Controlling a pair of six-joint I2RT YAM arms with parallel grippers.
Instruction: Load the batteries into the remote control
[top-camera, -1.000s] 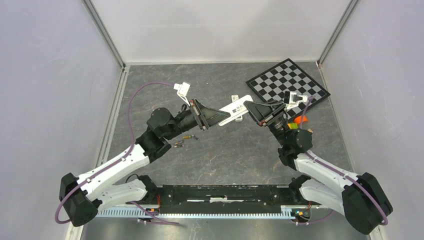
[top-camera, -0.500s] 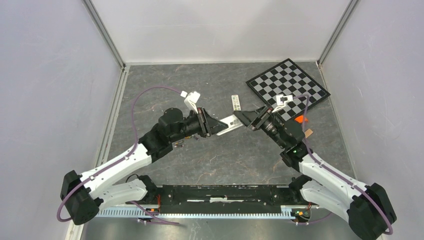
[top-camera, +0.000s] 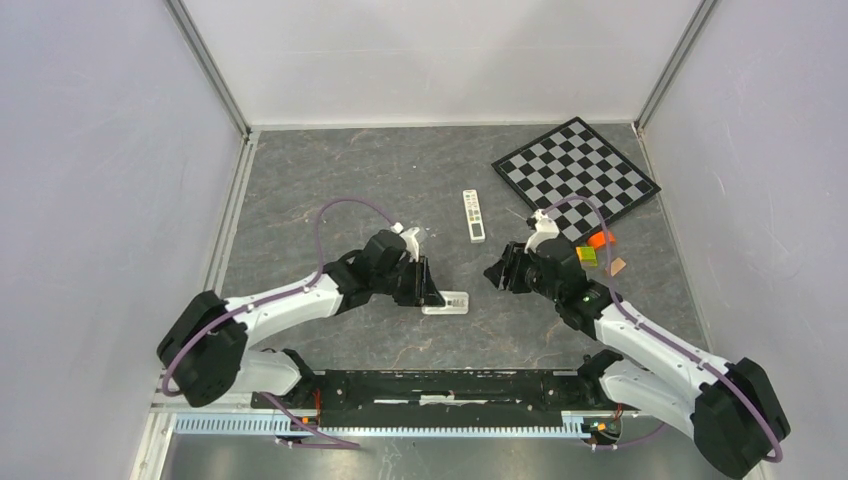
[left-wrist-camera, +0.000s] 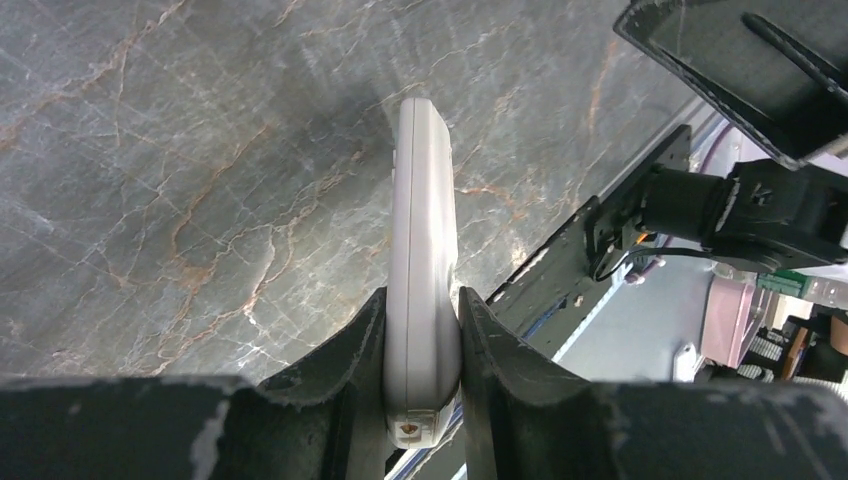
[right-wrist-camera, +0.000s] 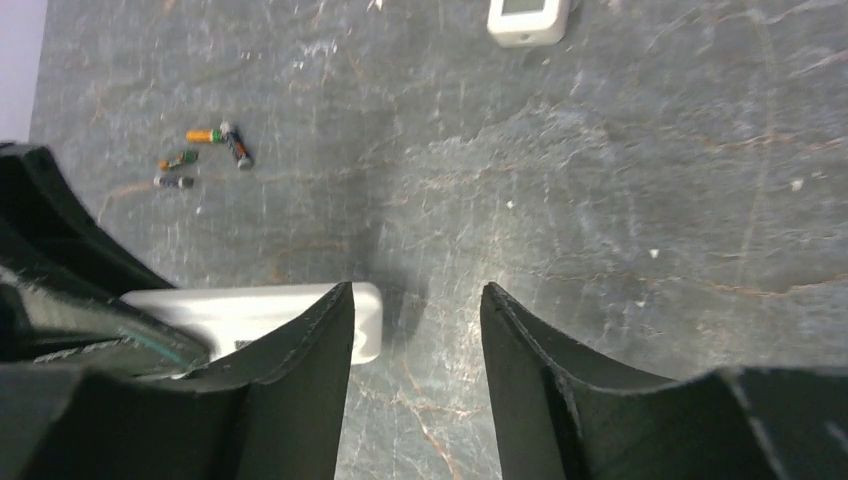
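My left gripper (top-camera: 432, 291) is shut on a white remote (top-camera: 448, 303) and holds it on edge, low over the table near the front. In the left wrist view the remote (left-wrist-camera: 423, 230) stands edge-on between the fingers (left-wrist-camera: 350, 350). My right gripper (top-camera: 497, 273) is open and empty, just right of the remote's free end (right-wrist-camera: 300, 318). The batteries (right-wrist-camera: 238, 148) lie in a loose group with other small cells (right-wrist-camera: 175, 170) on the table behind the remote. My left arm hides them in the top view.
A second white remote (top-camera: 473, 215) lies at mid-table; its end shows in the right wrist view (right-wrist-camera: 527, 20). A checkerboard (top-camera: 575, 165) sits at the back right. A small coloured cube (top-camera: 592, 250) is beside my right arm. A black rail (top-camera: 450, 385) runs along the near edge.
Both arms have come down and toward the near edge. My right gripper has let go of the remote and drawn back. My left gripper has lowered the remote toward the table.
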